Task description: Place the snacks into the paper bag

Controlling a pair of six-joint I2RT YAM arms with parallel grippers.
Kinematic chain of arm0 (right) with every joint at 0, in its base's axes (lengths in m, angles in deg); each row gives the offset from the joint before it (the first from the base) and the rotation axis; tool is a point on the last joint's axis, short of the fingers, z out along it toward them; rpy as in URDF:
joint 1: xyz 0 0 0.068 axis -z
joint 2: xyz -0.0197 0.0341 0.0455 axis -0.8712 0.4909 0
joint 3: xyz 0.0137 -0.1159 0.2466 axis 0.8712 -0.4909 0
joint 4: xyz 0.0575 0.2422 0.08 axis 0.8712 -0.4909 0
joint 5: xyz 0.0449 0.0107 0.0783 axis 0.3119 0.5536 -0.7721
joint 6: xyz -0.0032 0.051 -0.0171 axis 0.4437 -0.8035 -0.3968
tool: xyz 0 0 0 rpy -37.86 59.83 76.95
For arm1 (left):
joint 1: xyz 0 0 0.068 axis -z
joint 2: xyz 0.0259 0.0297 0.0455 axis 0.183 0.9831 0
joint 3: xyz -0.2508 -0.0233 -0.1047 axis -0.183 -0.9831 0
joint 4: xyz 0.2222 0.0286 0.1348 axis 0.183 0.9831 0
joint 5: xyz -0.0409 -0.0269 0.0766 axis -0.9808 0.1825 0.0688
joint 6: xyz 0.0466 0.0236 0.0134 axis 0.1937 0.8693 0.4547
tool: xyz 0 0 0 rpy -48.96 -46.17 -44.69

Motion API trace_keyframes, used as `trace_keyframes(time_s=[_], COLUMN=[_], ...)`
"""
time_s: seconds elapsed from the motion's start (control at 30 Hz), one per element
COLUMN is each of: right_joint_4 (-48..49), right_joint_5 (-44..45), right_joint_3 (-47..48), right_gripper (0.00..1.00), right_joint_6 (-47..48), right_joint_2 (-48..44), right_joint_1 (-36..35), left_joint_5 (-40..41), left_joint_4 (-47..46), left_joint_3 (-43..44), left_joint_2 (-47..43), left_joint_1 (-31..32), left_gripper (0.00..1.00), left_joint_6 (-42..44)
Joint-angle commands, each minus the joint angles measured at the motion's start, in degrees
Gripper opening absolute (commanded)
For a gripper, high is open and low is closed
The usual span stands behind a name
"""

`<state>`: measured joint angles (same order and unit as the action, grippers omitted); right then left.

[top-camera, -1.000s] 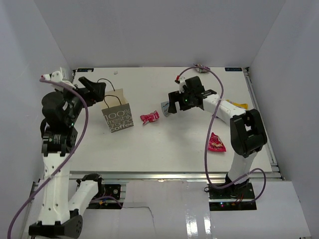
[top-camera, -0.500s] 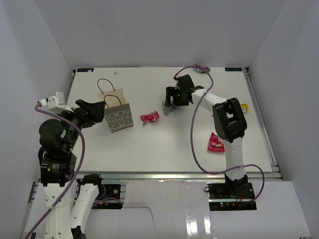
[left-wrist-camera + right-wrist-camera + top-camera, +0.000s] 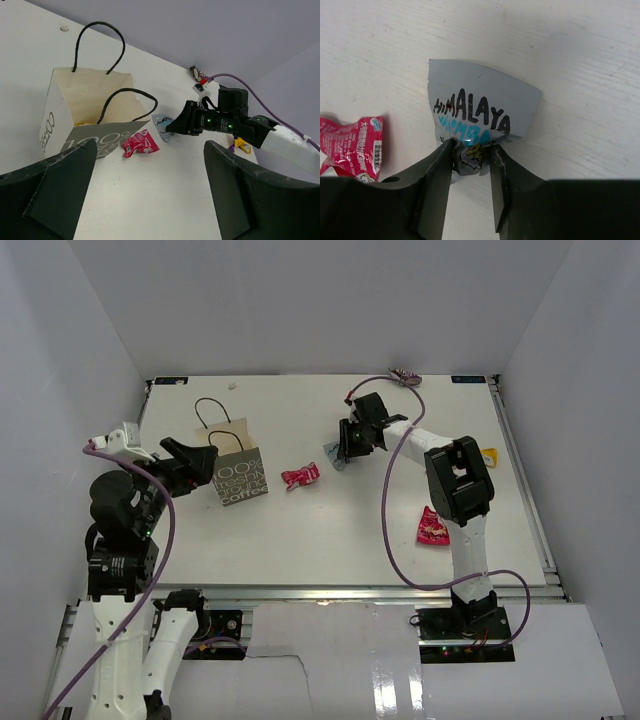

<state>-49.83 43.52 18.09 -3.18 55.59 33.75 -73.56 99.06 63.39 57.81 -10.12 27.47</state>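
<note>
A grey-brown paper bag [image 3: 236,476] stands upright and open on the left part of the white worktop [image 3: 330,540], its thin black cord handles raised. The left wrist view looks into its mouth and shows a pale cream lining; whether anything lies at the bottom cannot be told. "COFFEE" is printed on its side panel.

The left claw [image 3: 205,460] hangs just beside the bag on its left, released, with its dark fingers [image 3: 60,175] spread wide and nothing between them. Near the middle of the worktop the right claw [image 3: 470,150] is clenched on the lower edge of a pale blue packet [image 3: 480,107] lettered "HIMALAYA", whose free end fans out flat over the surface.

A pink-red packet [image 3: 300,476] lies between the bag and the blue packet, touching neither. A magenta packet [image 3: 433,527] lies near the right arm's lower links, a yellow packet [image 3: 488,453] lies partly hidden behind that arm near the right edge, and a purple packet [image 3: 404,374] sits at the far edge. Plain white walls enclose the worktop on three sides, and a purple cable [image 3: 388,530] loops along each arm.
</note>
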Motion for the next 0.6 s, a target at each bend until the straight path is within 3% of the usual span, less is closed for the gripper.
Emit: trace_keyframes(time_s=[0.0, 0.1, 0.23, 0.33, 0.43, 0.57], right_joint_4=[2.5, 2.8, 2.8, 1.2, -0.8, -2.6], right_joint_5=[-2.6, -8.7, -27.3, -36.3, -40.2, -39.2], right_joint_3=[-0.4, 1.3, 2.6, 3.4, 6.4, 14.5], right_gripper=[0.37, 0.29, 0.24, 0.23, 0.24, 0.24], right_joint_6=[6.3, 13.1, 27.2, 34.8, 41.3, 48.3], right_joint_2=[0.1, -0.4, -3.2, -6.7, -10.0, -12.8], right_joint_1=[1.1, 3.1, 5.8, 5.8, 3.9, -2.5], left_joint_5=[-1.2, -1.2, -1.5, -2.1, -2.7, -3.6], left_joint_4=[-1.2, -1.5, -2.4, -3.3, -4.8, -6.1], left_joint_3=[-0.7, -1.4, -2.5, -3.0, -3.3, -3.3], left_joint_2=[-0.9, -1.7, -2.6, -3.0, -3.3, -3.2], left_joint_1=[-0.3, -0.3, -0.3, -0.3, -0.3, -0.3], left_gripper=[0.98, 0.98, 0.98, 0.98, 0.98, 0.98], left_joint_6=[-0.5, -0.5, -0.8, -0.7, -0.2, 0.3])
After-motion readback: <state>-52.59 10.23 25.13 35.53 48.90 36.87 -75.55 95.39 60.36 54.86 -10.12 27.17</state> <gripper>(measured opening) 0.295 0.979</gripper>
